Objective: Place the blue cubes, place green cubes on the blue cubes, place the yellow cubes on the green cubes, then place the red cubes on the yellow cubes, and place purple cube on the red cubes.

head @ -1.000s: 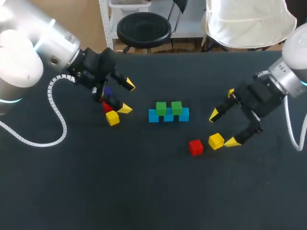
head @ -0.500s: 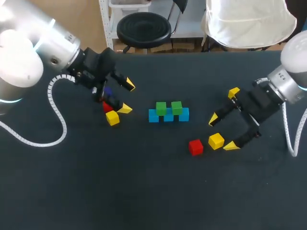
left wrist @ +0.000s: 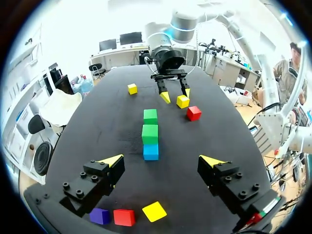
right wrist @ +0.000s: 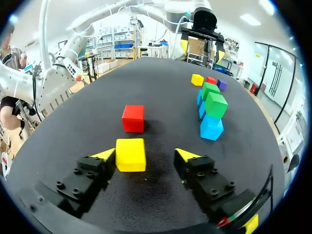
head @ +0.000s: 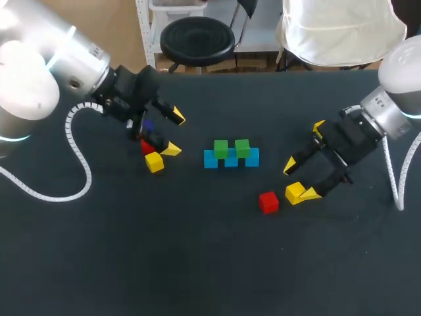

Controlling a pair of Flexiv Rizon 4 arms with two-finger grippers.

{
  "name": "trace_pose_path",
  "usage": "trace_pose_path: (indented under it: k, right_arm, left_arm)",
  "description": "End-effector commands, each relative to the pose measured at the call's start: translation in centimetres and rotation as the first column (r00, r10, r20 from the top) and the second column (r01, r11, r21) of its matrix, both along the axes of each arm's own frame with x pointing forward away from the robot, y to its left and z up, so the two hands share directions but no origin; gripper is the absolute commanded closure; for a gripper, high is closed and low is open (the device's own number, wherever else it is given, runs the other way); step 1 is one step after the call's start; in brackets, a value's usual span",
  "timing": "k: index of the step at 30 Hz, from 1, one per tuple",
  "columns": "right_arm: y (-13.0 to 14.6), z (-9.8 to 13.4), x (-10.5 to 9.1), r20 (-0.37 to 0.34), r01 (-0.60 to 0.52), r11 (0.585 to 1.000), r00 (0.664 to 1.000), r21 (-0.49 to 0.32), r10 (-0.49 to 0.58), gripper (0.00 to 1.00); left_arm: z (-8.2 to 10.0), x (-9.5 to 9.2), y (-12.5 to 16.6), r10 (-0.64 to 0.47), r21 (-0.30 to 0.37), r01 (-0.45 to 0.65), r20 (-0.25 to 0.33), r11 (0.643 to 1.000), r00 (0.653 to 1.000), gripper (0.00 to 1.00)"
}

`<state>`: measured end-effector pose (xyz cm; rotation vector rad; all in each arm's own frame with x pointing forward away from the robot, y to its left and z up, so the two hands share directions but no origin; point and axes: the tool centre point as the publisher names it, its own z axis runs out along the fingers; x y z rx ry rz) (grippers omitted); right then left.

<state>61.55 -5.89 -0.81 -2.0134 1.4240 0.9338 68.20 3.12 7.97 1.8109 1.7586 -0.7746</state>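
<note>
My right gripper dropped, spread wide, to a yellow cube; left gripper also spread; blues and greens stacked, yellows, reds, purple left.

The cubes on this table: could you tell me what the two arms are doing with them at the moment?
A row of blue cubes sits mid-table with two green cubes on top. The right claw is open with a yellow cube between its fingers, not yet gripped; a red cube lies beside it. The left claw, also open, hangs by a purple cube, a second red cube and a second yellow cube.
</note>
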Motion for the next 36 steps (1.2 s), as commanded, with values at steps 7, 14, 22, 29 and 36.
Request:
trace_pose_path:
  k: [7,14,22,29,36]
  right_arm:
    - [0.4,0.1,-0.3,0.022,-0.012,1.000,1.000,0.016,0.012,1.00]
    - [0.6,1.4,-0.3,0.057,0.045,0.999,0.997,0.026,-0.046,1.00]
    - [1.5,4.7,0.2,0.083,0.128,0.990,0.988,0.052,-0.132,1.00]
    - [3.2,7.3,0.9,0.143,0.156,0.985,0.976,0.070,-0.165,1.00]
    - [5.4,8.5,3.0,0.121,0.186,0.979,0.973,0.079,-0.195,1.00]
  left_arm:
    - [-0.1,-0.1,0.1,0.000,-0.003,0.000,0.003,1.000,1.000,0.00]
    - [-0.1,-0.1,0.1,0.000,-0.003,0.000,0.003,1.000,1.000,0.00]
    - [-0.1,-0.1,0.1,0.000,-0.003,0.000,0.003,1.000,1.000,0.00]
    - [-0.1,-0.1,0.1,0.000,-0.003,0.000,0.003,1.000,1.000,0.00]
    - [-0.1,-0.1,0.1,0.000,-0.003,0.000,0.003,1.000,1.000,0.00]
